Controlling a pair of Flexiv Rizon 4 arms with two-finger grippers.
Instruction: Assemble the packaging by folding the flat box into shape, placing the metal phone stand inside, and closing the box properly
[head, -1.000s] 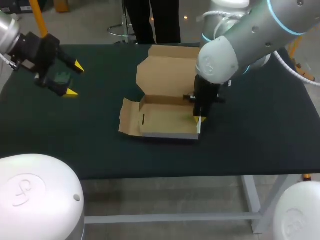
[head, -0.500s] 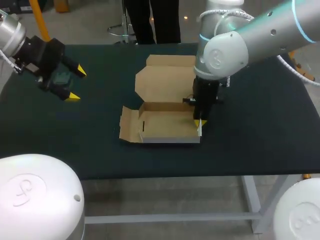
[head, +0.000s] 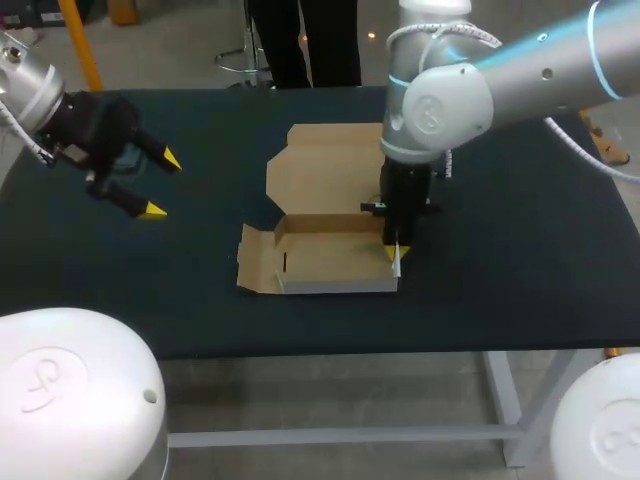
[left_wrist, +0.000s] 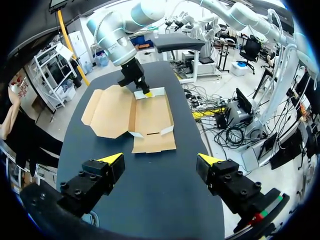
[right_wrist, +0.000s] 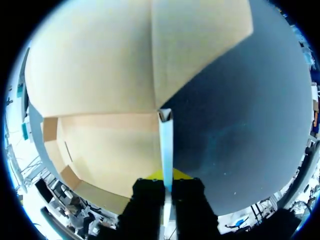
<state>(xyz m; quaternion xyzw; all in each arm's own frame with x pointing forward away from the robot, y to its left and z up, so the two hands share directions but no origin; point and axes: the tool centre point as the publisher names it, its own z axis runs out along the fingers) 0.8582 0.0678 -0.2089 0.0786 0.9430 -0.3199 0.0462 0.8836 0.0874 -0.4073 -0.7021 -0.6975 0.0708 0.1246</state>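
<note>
cardboard box: one, lid open
table: one, dark-topped
robot arms: two, the left arm and the right arm
grippers: two, the left gripper and the right gripper
yellow fingertips: four, two on each gripper

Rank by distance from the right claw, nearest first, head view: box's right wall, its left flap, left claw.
1. right wall: gripped by the right claw.
2. left flap: box's opposite side.
3. left claw: far left of the view.
</note>
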